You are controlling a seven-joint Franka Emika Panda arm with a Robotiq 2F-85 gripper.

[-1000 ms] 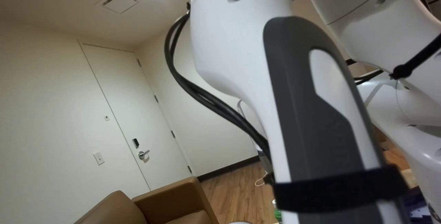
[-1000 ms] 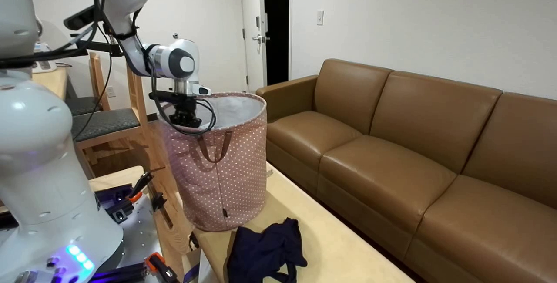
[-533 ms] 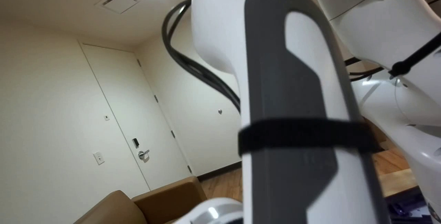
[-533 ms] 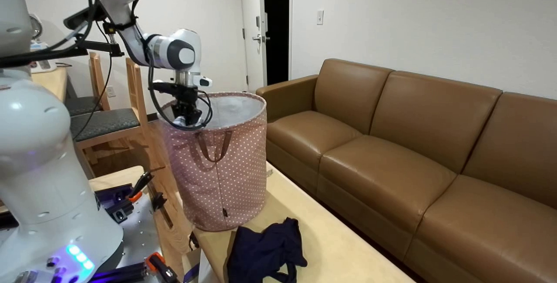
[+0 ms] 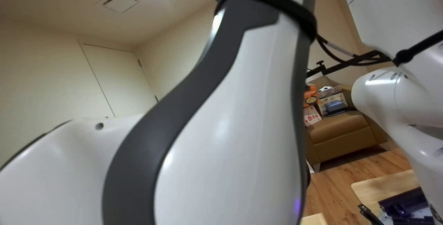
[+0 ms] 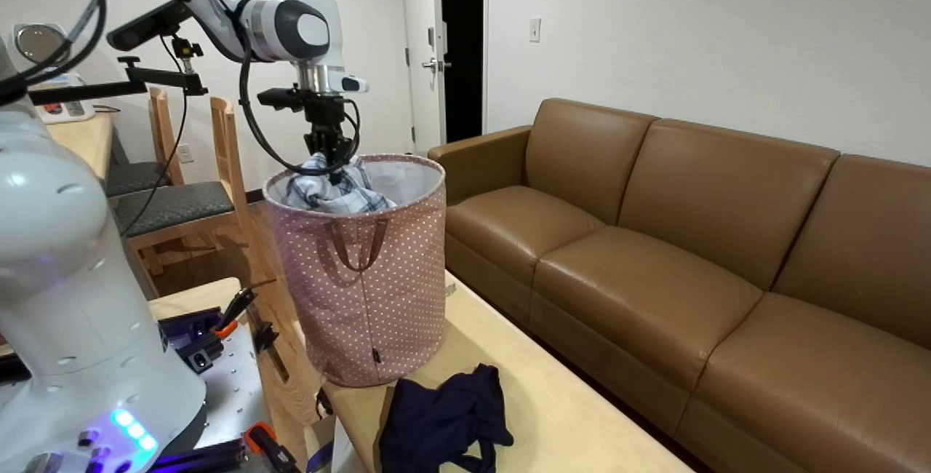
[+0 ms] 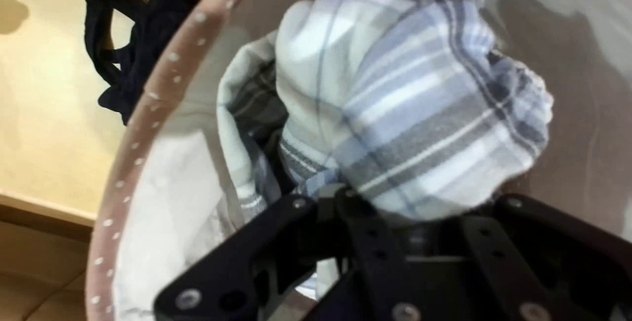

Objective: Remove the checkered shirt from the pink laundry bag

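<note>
The checkered shirt [image 7: 405, 99] is clamped by the gripper [image 6: 331, 161] in the mouth of the pink laundry bag [image 6: 400, 276] — held from above, presumably, so it can be lifted straight out.

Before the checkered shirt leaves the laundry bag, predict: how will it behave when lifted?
The checkered shirt is probably floppy: it bunches in soft folds. It may sag or unfurl, since loose cloth spreads around the claw. It could brush the bag rim surrounding it.
</note>
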